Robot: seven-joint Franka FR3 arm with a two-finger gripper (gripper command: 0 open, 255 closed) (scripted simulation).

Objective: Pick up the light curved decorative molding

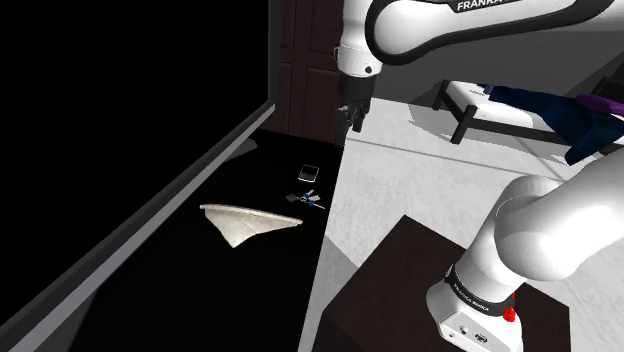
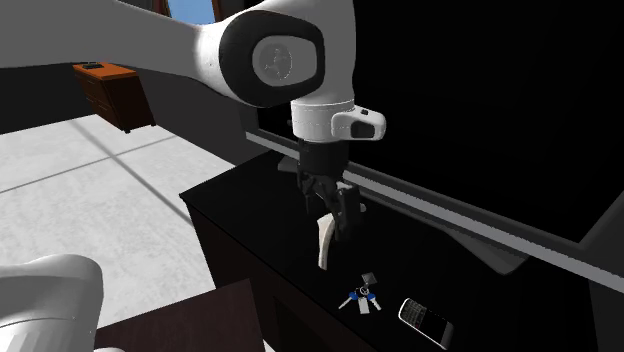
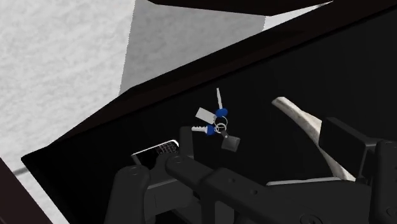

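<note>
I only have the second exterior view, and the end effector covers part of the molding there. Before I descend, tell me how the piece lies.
Observer: The shoulder view shows the molding whole. It is a pale curved wedge standing on its edge on the black tabletop.
Operator: Good. Now report the end effector's fingers.
Observer: In the wrist view the fingers stand apart and clasp nothing.
Operator: Give me the clearance from the piece.
Observer: In the shoulder view the end effector hangs well above the table, apart from the molding.
</note>
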